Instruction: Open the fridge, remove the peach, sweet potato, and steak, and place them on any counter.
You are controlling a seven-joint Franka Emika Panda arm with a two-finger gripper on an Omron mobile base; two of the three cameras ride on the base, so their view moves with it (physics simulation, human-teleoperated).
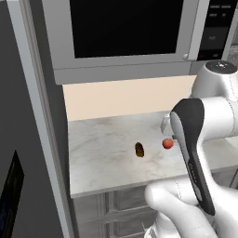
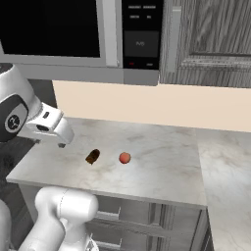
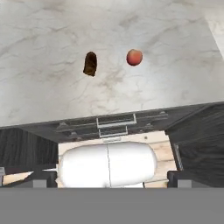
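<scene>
You have the sweet potato (image 1: 139,149) and the peach (image 1: 167,143) both lying on the marbled table (image 1: 102,158), near its middle and a little toward the front edge. They sit near each other but apart, the sweet potato toward the table's left edge, by the fridge (image 1: 28,139), and the peach to its right. In the right base view the sweet potato (image 2: 92,156) lies slightly tilted, and the peach (image 2: 124,158) rests just beside it on bare stone. The hand view looks down on the same pair, sweet potato (image 3: 90,64) and peach (image 3: 134,57), with the table's front edge and the grey drawers (image 3: 114,124) below them.

Your tool (image 2: 62,137) hangs high up near the table's front edge, about midway along it, well clear of both items, jaws spread wide and holding nothing. The microwave (image 1: 125,32) hangs over the back of the table.
</scene>
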